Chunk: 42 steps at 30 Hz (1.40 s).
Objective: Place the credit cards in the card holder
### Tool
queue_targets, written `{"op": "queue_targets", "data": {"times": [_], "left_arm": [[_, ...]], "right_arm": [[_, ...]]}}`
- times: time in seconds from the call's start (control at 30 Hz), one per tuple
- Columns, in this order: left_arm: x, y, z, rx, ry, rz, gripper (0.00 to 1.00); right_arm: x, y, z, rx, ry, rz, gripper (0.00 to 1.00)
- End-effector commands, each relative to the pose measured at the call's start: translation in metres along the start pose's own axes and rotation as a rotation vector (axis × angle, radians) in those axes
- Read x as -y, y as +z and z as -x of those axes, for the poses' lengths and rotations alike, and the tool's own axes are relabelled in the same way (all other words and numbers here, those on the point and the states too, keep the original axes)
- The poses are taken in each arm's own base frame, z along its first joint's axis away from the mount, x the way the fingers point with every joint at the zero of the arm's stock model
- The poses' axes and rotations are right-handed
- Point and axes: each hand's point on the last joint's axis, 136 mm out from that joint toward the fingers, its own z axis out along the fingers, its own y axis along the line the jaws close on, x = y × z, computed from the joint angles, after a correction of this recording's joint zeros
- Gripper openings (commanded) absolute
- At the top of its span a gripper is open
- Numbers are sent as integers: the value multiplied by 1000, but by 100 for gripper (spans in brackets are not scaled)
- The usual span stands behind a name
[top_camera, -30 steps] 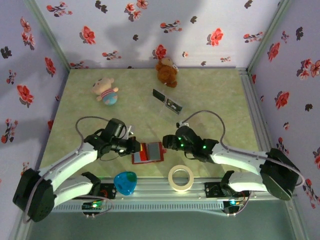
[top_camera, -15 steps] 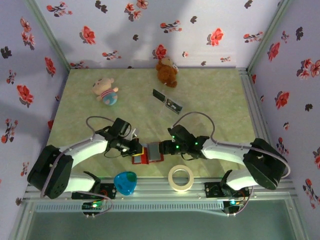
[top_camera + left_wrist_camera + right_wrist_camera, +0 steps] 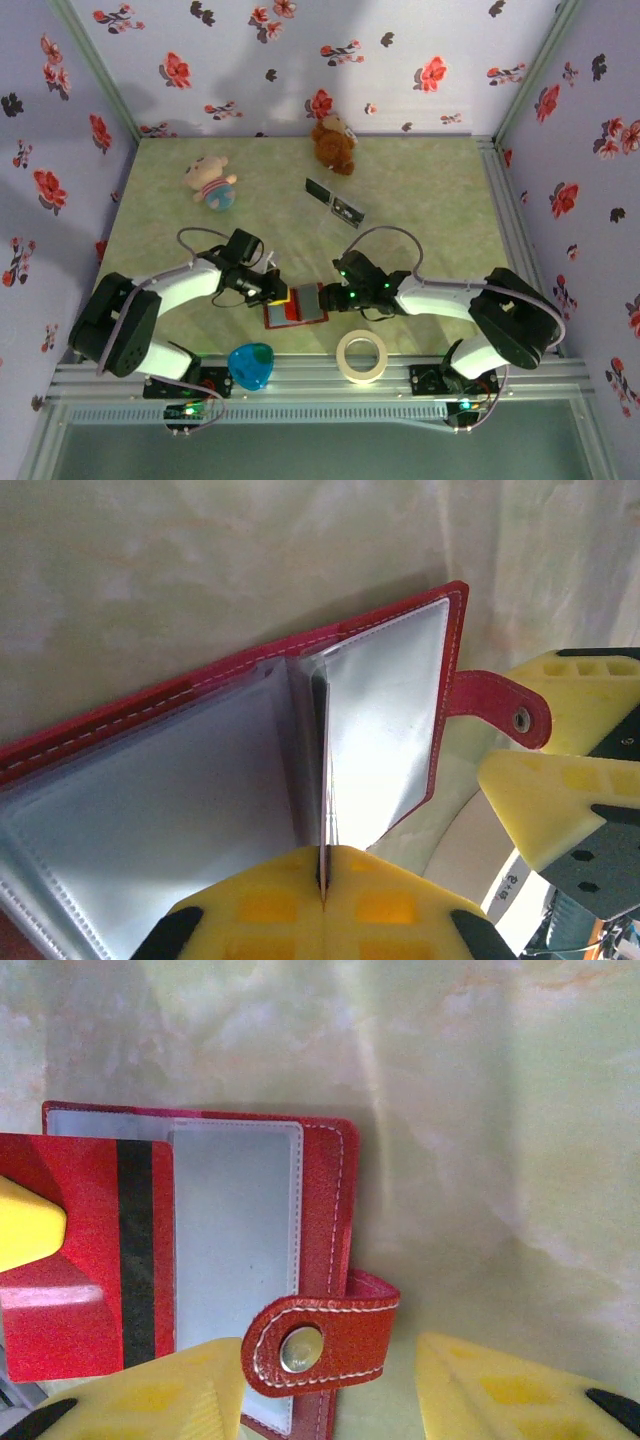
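Note:
The red card holder (image 3: 302,306) lies open on the table, its pale plastic sleeves (image 3: 190,800) facing up. My left gripper (image 3: 325,880) is shut on a red credit card (image 3: 85,1290) with a black stripe. The card stands edge-on (image 3: 325,800) at the holder's middle fold. My right gripper (image 3: 330,1390) is open, its yellow fingers (image 3: 150,1400) on either side of the holder's snap strap (image 3: 320,1345) at its right edge. Two dark credit cards (image 3: 320,190) (image 3: 348,211) lie further back on the table.
A blue heart-shaped object (image 3: 250,365) and a tape roll (image 3: 361,355) sit at the near edge below the holder. A brown teddy bear (image 3: 333,143) and a small doll (image 3: 211,182) lie at the back. Flowered walls close in the table.
My right gripper has moved left to the holder's strap and its jaws have narrowed. My left gripper has brought the red card down onto the holder.

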Motion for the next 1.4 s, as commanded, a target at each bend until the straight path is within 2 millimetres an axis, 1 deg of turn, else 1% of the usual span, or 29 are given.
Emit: {"op": "queue_targets", "data": {"times": [0.0, 0.17, 0.3, 0.43, 0.57, 0.73, 0.83, 1.0, 1.2, 1.37], "left_arm": [[4, -2, 5, 4, 11, -26, 0], [0, 1, 4, 21, -39, -48, 0], [-9, 5, -4, 8, -65, -38, 0], [-16, 8, -8, -2, -78, -30, 0], [-15, 12, -6, -4, -85, -50, 0], [-9, 12, -3, -8, -59, -69, 0], [-11, 12, -4, -25, -49, -59, 0], [-8, 8, 0, -5, -22, -72, 0], [-6, 10, 4, 3, -9, -94, 0], [-9, 11, 7, 16, -44, -95, 0]], "right_arm": [[-5, 1, 8, 20, -5, 30, 47], [-2, 5, 6, 14, 11, 36, 47], [-3, 10, 4, 5, 26, 55, 46], [-2, 15, 2, -8, 33, 58, 44], [-5, 21, 1, -21, 38, 75, 40], [-6, 25, 1, -31, 44, 82, 30], [-4, 28, 0, -38, 41, 74, 25], [-4, 31, -1, -46, 38, 74, 24], [-5, 32, 1, -43, 44, 75, 24], [-5, 32, 2, -37, 50, 74, 22]]}}
